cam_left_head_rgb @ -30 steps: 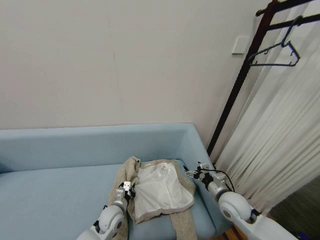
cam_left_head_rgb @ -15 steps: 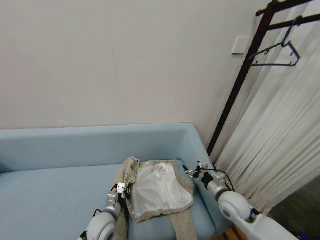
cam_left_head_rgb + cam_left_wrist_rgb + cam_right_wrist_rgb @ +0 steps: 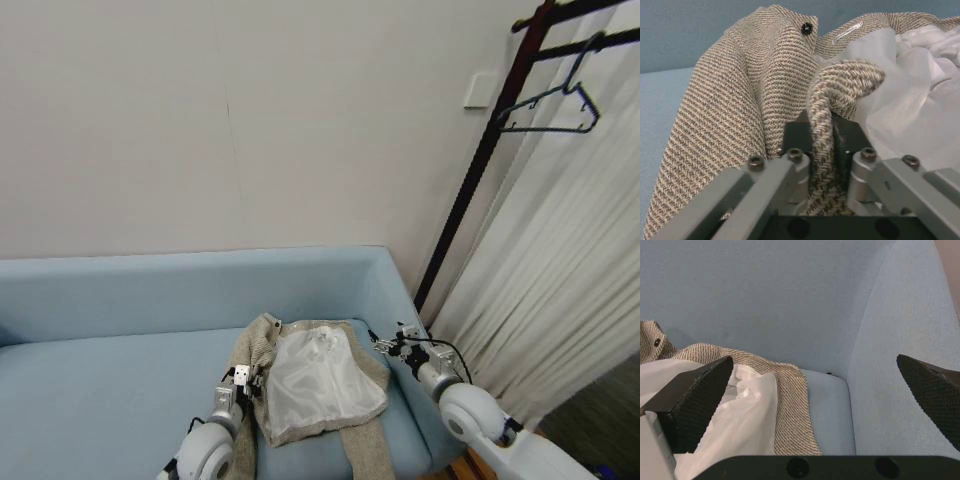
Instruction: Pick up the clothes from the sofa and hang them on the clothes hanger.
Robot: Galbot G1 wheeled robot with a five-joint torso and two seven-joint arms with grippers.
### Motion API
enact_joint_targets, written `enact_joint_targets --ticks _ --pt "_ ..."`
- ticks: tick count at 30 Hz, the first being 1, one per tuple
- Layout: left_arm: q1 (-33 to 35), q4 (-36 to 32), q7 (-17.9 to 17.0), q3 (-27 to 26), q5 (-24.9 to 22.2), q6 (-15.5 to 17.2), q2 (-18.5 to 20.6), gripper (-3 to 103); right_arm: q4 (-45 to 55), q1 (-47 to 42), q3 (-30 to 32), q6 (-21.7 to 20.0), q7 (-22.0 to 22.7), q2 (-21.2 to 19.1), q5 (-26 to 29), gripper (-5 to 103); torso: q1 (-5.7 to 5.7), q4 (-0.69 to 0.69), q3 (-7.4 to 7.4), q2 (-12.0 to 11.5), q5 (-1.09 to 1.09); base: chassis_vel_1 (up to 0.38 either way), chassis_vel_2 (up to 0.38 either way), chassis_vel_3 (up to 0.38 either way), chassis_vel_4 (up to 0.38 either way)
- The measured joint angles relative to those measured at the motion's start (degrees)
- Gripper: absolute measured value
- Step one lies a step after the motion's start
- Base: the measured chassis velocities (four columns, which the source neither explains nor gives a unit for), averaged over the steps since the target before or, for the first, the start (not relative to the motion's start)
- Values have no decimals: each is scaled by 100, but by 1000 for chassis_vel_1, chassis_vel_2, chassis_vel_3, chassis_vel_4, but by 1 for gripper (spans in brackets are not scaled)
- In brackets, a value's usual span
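The left hand (image 3: 822,134) is clamped on a raised fold at the left edge of the beige-brown woven jacket with white lining (image 3: 740,100). The right hand (image 3: 815,405) is spread wide and holds nothing, just beside the jacket's right edge. The jacket lies on the seat of the light blue fabric sofa (image 3: 100,380).

Step in hand: pick-up. The next move probably requires the left hand to drag the jacket's left side outward across the seat.

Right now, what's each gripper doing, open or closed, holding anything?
Left gripper: closed on a fold of the jacket.
Right gripper: open, holding nothing.
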Motion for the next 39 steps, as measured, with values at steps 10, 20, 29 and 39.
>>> enact_joint_targets --ticks 10,20,29,39 --pt "528 -524 -442 -619 -17 -282 142 1 -17 96 -6 12 -5 -1 -7 100 0 0 0 0 -1 0 0 0 0" --pt "1964 -1325 -1311 -1509 4 -655 -478 1 -77 191 -67 52 -99 27 -35 100 0 1 0 0 1 0 0 0 0" --pt "2228 -438 -2385 -1449 212 -1219 -1556 4 -244 419 -237 75 -187 -19 -41 100 0 0 0 0 0 0 0 0 0" --pt "1437 -935 -3707 -1527 -1378 -698 -1521 42 -263 660 -356 62 -143 -101 15 100 0 -3 0 -1 0 0 0 0 0"
